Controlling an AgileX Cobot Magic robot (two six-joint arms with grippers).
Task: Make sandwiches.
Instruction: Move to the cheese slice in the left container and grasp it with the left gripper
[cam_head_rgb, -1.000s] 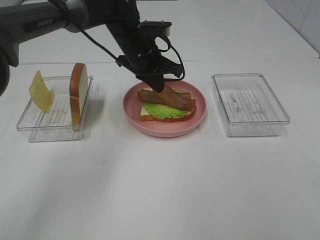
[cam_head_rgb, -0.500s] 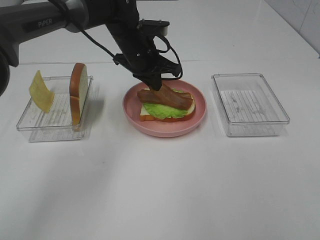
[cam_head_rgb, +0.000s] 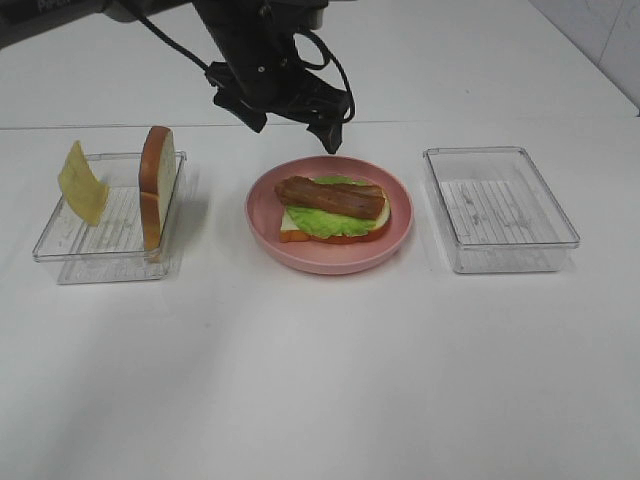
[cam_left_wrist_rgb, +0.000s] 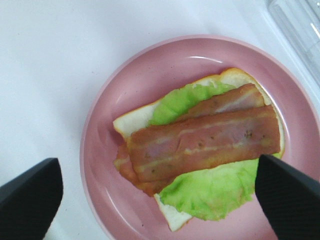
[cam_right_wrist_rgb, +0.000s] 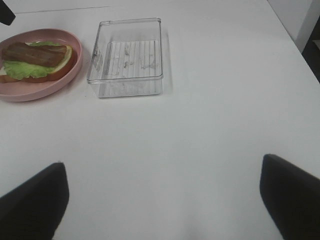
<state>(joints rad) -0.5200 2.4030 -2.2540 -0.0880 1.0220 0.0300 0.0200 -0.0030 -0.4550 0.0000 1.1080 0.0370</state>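
Altogether one plate (cam_head_rgb: 330, 266), two trays (cam_head_rgb: 500, 215) (cam_head_rgb: 70, 247), two bacon strips (cam_left_wrist_rgb: 205, 145), one cheese square (cam_head_rgb: 82, 183)

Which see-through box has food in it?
The left tray in the high view, holding a standing bread slice and a cheese square. The right tray, right of the pink plate, has no food.

Bright, even overhead light; white table (cam_head_rgb: 320, 380) nearly washed out. Soft faint shadows at near side of pink plate (cam_head_rgb: 330, 265) and beside right clear tray (cam_head_rgb: 500, 258). Small glare streaks on plate rim (left wrist view). Dark left gripper fingers (cam_left_wrist_rgb: 287, 197) out of focus; exterior view slightly soft.
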